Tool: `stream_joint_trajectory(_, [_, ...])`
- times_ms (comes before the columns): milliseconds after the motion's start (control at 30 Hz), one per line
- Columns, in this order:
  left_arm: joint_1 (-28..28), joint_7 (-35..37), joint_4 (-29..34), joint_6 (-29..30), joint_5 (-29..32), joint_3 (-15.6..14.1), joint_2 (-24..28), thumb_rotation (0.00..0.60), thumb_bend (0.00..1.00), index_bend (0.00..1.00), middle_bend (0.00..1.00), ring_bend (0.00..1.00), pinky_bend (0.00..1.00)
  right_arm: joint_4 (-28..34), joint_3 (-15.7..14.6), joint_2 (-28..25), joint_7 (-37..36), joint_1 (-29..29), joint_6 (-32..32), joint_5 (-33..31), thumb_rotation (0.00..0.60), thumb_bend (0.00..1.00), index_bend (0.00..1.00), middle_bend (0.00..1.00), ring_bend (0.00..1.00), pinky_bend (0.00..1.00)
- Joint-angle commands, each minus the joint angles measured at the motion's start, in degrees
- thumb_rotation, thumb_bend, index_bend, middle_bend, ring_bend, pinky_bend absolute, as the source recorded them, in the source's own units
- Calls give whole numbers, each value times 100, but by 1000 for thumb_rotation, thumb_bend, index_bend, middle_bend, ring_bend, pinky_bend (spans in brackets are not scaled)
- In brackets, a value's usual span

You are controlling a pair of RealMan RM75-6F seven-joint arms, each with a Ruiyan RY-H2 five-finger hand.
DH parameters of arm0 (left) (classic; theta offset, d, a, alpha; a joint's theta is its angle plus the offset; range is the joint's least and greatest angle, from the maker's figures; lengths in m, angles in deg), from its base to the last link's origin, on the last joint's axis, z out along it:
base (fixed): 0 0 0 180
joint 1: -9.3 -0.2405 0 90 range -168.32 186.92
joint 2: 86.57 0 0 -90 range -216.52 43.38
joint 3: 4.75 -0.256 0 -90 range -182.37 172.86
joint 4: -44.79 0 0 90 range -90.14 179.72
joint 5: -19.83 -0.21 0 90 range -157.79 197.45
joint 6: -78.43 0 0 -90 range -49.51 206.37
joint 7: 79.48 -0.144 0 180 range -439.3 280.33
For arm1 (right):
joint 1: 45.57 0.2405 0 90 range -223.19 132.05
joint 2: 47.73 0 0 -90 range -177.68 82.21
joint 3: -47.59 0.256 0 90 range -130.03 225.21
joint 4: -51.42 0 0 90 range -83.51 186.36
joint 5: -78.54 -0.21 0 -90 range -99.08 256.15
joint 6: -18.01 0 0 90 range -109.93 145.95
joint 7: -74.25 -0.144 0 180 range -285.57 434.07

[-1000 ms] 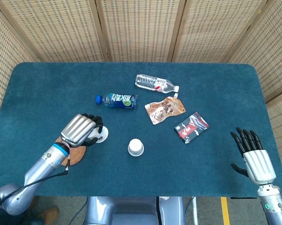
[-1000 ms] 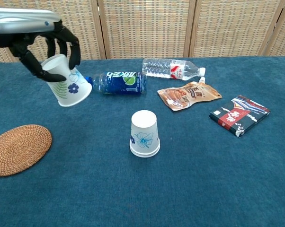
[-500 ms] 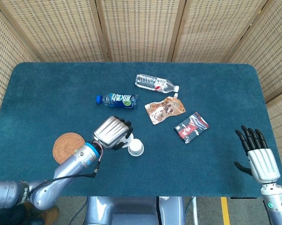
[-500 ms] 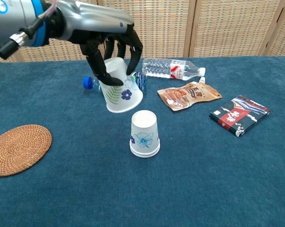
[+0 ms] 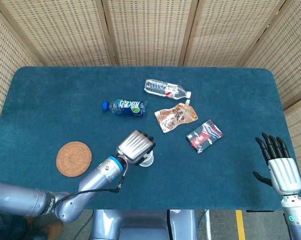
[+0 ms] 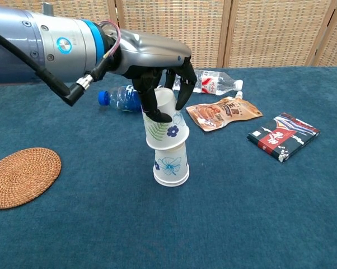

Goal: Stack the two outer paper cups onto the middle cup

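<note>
My left hand (image 6: 163, 78) (image 5: 136, 146) grips an upside-down white paper cup with a blue flower and green fern print (image 6: 166, 128). That cup sits partly down over the top of another inverted flower-print paper cup (image 6: 171, 167) standing on the blue table. In the head view the left hand covers most of both cups; only a bit of the cup rim (image 5: 147, 161) shows. My right hand (image 5: 278, 165) hovers open at the table's right front edge, far from the cups and holding nothing.
A woven round coaster (image 5: 74, 158) lies to the left. Behind the cups lie a blue bottle (image 5: 124, 107), a clear water bottle (image 5: 165, 89), a brown pouch (image 5: 175, 117) and a dark snack packet (image 5: 204, 135). Wicker screens stand behind the table (image 5: 50, 95).
My left hand has carried the fern-print cup rightward from over the coaster to the middle cup and lowered it onto its top. The right hand drifted slightly right.
</note>
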Motion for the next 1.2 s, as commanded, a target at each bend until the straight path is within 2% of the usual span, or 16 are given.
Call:
stream_joint_trajectory(33, [99,31,-89,-41,78,-18,-68,600,340,549,389,412,439,-7,18,-5,-19,-9,2,-13,600,0,14,0,0,0])
stream_joint_trajectory(100, [163,37,-136,-89,145,-53,-99,600,304,529,374,404,432,-14,29,-7,-39,-13,12,-23,600,0,14,0,0,0])
stream_joint_trajectory(167, [254,4,-149,-167,289,-114,-83,600,208,469,307,338,393,-31,41,-7,-58,-17,37,-46,600,0,14,0,0,0])
stream_joint_trajectory(233, [342,-32,-131,-212,404,-164,-43,600,60,260,130,141,261,-48,50,-6,-70,-19,59,-60,600,0,14,0,0,0])
stream_joint_trajectory(300, [370,-5,-112,-192,321,-193,-14,600,4,79,19,19,151,-56,56,-4,-77,-22,68,-59,600,0,14,0,0,0])
stream_joint_trajectory(367, [339,123,-69,-175,192,-183,21,600,0,9,0,0,86,-60,60,-2,-79,-24,71,-53,600,0,14,0,0,0])
stream_joint_trajectory(500, [185,389,87,-7,-211,-184,202,600,0,0,0,0,4,-49,57,-10,-90,-31,74,-23,600,0,14,0,0,0])
stream_joint_trajectory(733, [-539,810,451,978,-1060,-403,608,600,0,0,0,0,0,-34,56,-20,-107,-51,49,20,600,0,14,0,0,0])
stream_joint_trajectory(867, [-1619,1401,606,2124,-1983,-1015,829,600,0,0,0,0,0,-32,61,-22,-126,-66,46,18,600,0,14,0,0,0])
stream_joint_trajectory(900, [-1874,1584,552,2332,-2210,-1176,844,600,0,0,0,0,0,-31,62,-23,-126,-70,44,18,600,0,14,0,0,0])
stream_joint_trajectory(933, [-2344,1924,463,2681,-2318,-1473,907,600,0,0,0,0,0,-19,55,-19,-115,-75,30,41,600,0,14,0,0,0])
stream_joint_trajectory(1033, [-3175,2690,10,3209,-3090,-2041,986,600,0,0,0,0,0,10,42,-5,-62,-102,-11,76,600,0,14,0,0,0])
stream_joint_trajectory(1100, [-3564,3038,-286,3419,-3444,-2262,1034,600,0,0,0,0,0,35,36,0,-19,-120,-13,71,600,0,14,0,0,0])
stream_joint_trajectory(1200, [-3948,3389,-525,3585,-3674,-2399,1127,600,0,0,0,0,0,53,32,-1,0,-132,-16,82,600,0,14,0,0,0])
